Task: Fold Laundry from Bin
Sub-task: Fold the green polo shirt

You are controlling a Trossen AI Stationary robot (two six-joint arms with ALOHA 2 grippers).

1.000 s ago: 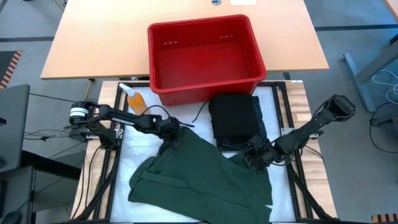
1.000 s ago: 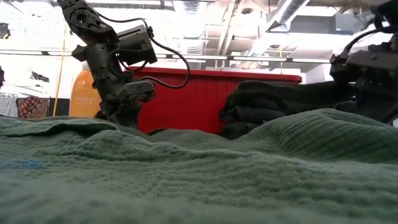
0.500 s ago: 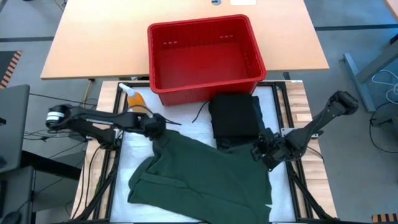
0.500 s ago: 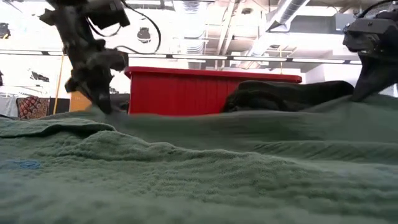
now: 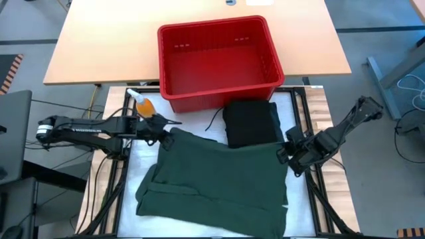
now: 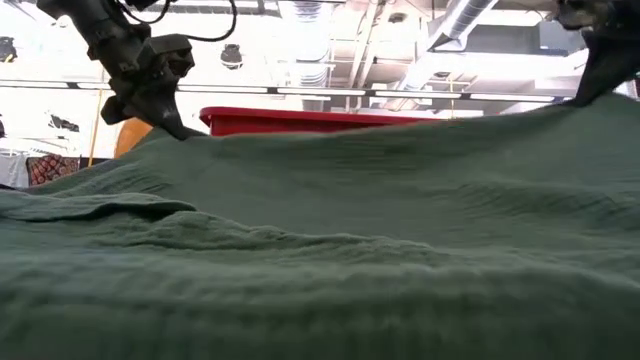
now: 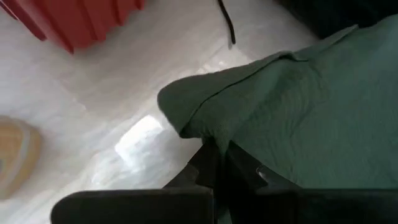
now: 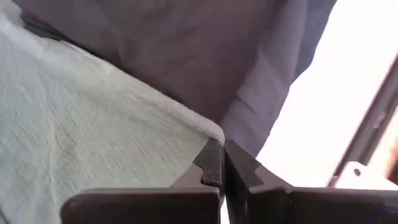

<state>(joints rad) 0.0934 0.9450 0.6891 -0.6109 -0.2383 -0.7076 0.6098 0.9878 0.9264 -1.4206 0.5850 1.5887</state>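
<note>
The dark green shirt (image 5: 222, 176) lies spread out on the white table top (image 5: 143, 159), in front of the red bin (image 5: 216, 60), and both arms hold up its far edge. The left gripper (image 5: 161, 128) is pinched tight on the shirt's far left corner, near the orange bottle (image 5: 144, 105). The right gripper (image 5: 284, 153) is pinched tight on the far right corner, just beside the folded black clothes (image 5: 251, 124).

dark green shirt (image 5: 219, 176), red slotted bin (image 5: 216, 63), black folded garments (image 5: 251, 124), orange bottle (image 5: 145, 106)
</note>
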